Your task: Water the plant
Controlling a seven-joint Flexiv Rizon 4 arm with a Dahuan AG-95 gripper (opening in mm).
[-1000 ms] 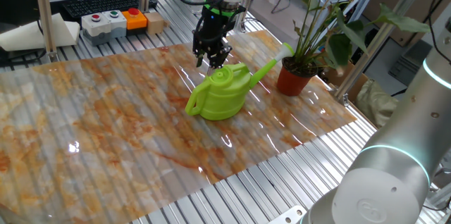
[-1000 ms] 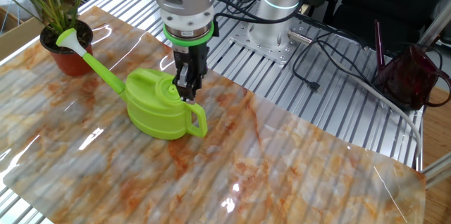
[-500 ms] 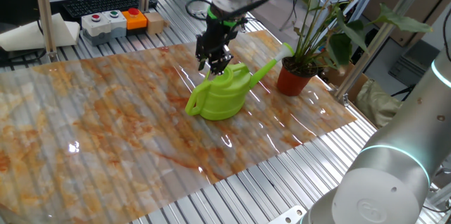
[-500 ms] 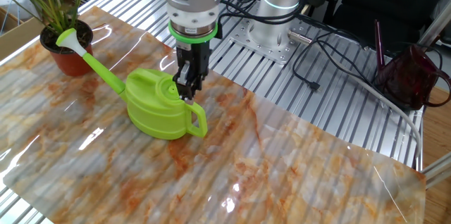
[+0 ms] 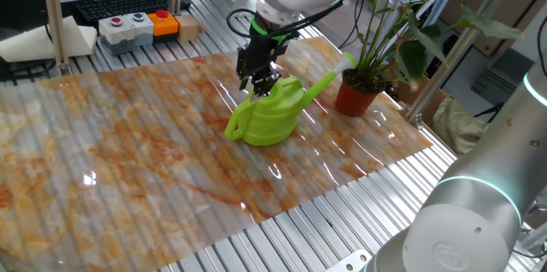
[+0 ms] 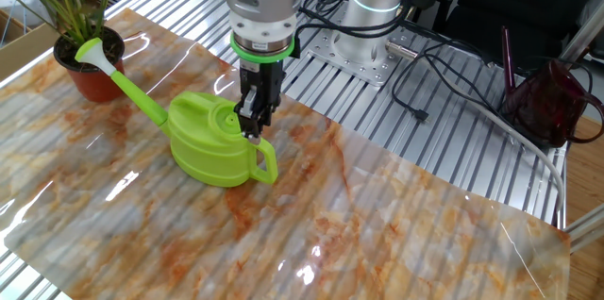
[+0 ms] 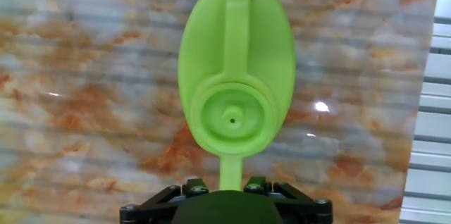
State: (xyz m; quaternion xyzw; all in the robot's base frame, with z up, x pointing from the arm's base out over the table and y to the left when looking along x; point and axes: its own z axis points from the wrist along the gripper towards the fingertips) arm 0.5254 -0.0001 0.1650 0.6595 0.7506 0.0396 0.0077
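A lime-green watering can [image 5: 269, 114] [image 6: 212, 144] stands upright on the marbled mat, its spout tip beside the plant [image 5: 376, 41], which grows in a terracotta pot [image 5: 355, 97] [image 6: 90, 74]. My gripper [image 5: 261, 84] [image 6: 251, 130] points down at the top of the can's handle, just behind the lid. In the hand view the can [image 7: 236, 76] fills the middle and its handle strip [image 7: 230, 171] runs down between the jaws of my gripper [image 7: 229, 185]. A small gap shows on each side of the strip, so the jaws stand open astride it. The fingertips themselves are hidden.
A button box [image 5: 137, 26] and a keyboard [image 5: 120, 2] lie behind the mat. My own arm's grey body [image 5: 479, 212] rises at the near right. My arm's base [image 6: 363, 45] with cables and a dark red watering can sit on the slatted table.
The arm above the wrist has swung and leaned over, and the gripper has sunk slightly toward the handle. The watering can has not moved.
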